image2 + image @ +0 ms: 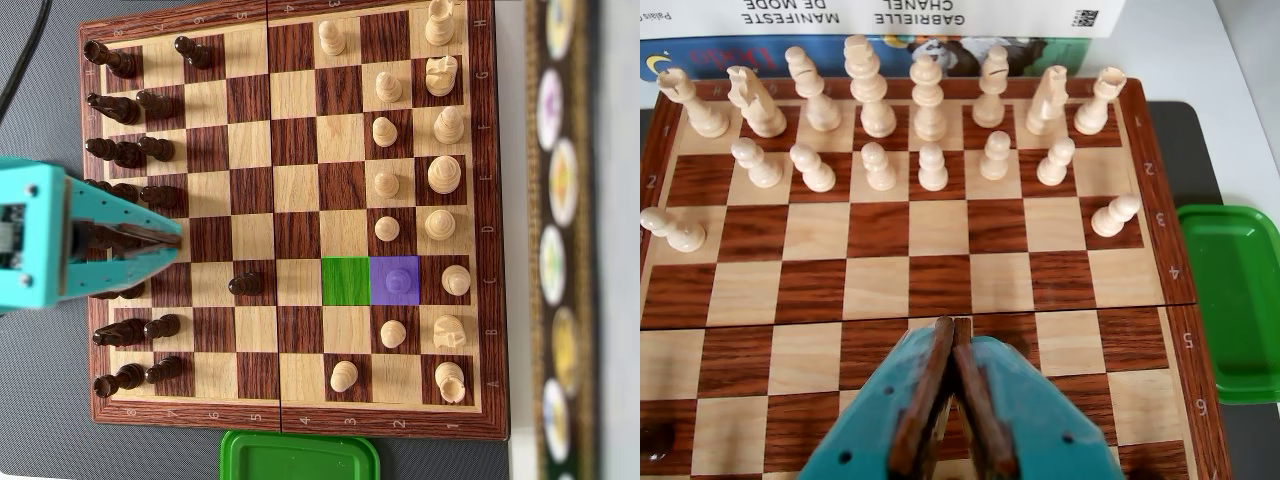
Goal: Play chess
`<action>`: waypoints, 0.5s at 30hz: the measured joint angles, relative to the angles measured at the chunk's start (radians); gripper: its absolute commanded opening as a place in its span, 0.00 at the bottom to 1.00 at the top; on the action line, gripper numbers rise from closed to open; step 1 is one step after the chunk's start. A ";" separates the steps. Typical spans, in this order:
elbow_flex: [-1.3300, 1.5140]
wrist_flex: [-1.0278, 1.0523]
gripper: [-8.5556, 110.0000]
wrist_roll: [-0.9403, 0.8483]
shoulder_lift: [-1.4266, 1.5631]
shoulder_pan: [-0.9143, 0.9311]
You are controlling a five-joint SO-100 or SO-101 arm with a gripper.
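The wooden chessboard [297, 195] carries dark pieces on the left and white pieces on the right in the overhead view. One square is tinted green [346, 281]. Beside it a white pawn [394, 279] stands on a purple-tinted square; the wrist view shows this pawn [995, 154] in the far pawn row. A dark pawn [243, 284] stands advanced in the same row. My teal gripper [176, 240] hangs over the dark side, shut, with nothing between its brown pads. In the wrist view the gripper [952, 325] points at the board's middle [938, 282].
A green tray [300, 455] lies beside the board's near edge in the overhead view, at the right [1230, 300] in the wrist view. Two white pawns [331, 38] [343, 376] stand one square forward. A box and books [880, 20] lie behind the white pieces.
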 measured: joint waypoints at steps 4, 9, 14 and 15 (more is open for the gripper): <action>-0.077 0.000 0.07 0.000 -0.123 0.000; -0.147 0.000 0.07 0.000 -0.256 0.000; -0.160 0.000 0.07 0.000 -0.334 0.023; -0.160 0.000 0.07 0.000 -0.345 0.026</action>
